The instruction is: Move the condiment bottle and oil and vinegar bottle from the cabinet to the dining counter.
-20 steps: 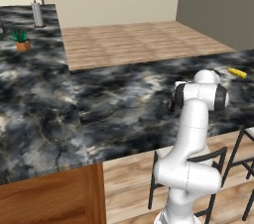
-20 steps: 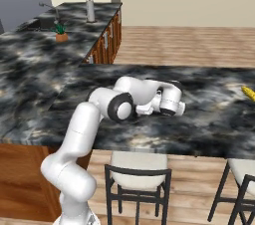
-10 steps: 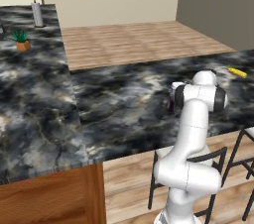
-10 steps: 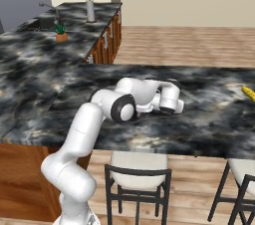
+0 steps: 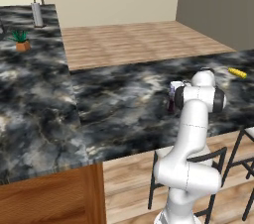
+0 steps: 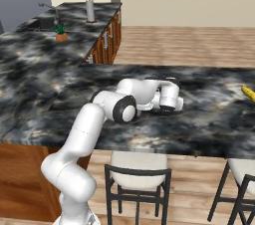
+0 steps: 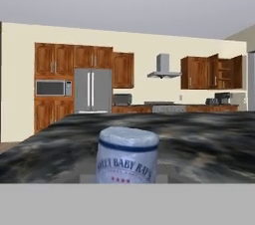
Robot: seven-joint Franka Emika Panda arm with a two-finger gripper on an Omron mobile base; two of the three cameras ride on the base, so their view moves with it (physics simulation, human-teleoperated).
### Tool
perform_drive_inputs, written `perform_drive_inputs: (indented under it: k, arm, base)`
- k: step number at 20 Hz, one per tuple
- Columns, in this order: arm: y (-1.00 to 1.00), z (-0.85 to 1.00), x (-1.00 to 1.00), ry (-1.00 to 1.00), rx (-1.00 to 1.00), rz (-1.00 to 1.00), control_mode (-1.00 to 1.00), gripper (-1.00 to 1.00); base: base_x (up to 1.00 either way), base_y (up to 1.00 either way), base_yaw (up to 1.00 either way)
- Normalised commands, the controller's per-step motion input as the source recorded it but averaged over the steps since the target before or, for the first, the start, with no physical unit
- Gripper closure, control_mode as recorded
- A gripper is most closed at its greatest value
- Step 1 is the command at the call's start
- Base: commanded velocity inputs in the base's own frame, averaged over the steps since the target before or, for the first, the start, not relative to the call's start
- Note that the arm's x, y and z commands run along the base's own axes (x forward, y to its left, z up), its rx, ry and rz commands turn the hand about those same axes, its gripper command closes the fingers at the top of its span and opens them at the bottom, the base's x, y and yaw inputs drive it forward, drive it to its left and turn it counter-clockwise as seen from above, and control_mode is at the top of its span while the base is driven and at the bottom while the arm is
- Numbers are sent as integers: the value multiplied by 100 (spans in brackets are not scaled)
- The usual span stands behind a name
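The condiment bottle (image 7: 127, 157) fills the near middle of the hand view, with its pale blue cap and lettered label upright. It stands on the black marble dining counter (image 5: 124, 101) about midway between the front and back edges. My gripper (image 5: 171, 100) reaches sideways from the folded arm and is shut on the bottle, whose dark body (image 5: 170, 104) peeks out left of the hand. From the right base view the hand hides the gripper (image 6: 167, 110) and most of the bottle. Far across the room the reddish cabinet (image 7: 225, 71) stands with a door open. The oil and vinegar bottle is out of view.
A yellow elongated thing (image 5: 237, 73) lies on the counter to the right. A potted plant (image 5: 21, 40) and a grey cylinder (image 5: 36, 14) stand on the far left wing. Stools (image 6: 137, 169) are tucked under the counter's front edge by the base.
Almost nothing differs: the hand stays low over the counter around the bottle, with only a slight shift of the wrist.
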Motion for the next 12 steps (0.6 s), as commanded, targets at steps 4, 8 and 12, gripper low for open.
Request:
perform_drive_inputs:
  k: [4, 8, 12]
  arm:
    - [1, -57, 14, 0, 0, 4, -100, 100]
    - [1, -39, 2, 0, 0, 1, -100, 100]
    - [0, -31, 0, 0, 0, 0, -100, 100]
  base:
    - [0, 0, 0]
    - [0, 0, 0]
    - [0, 0, 0]
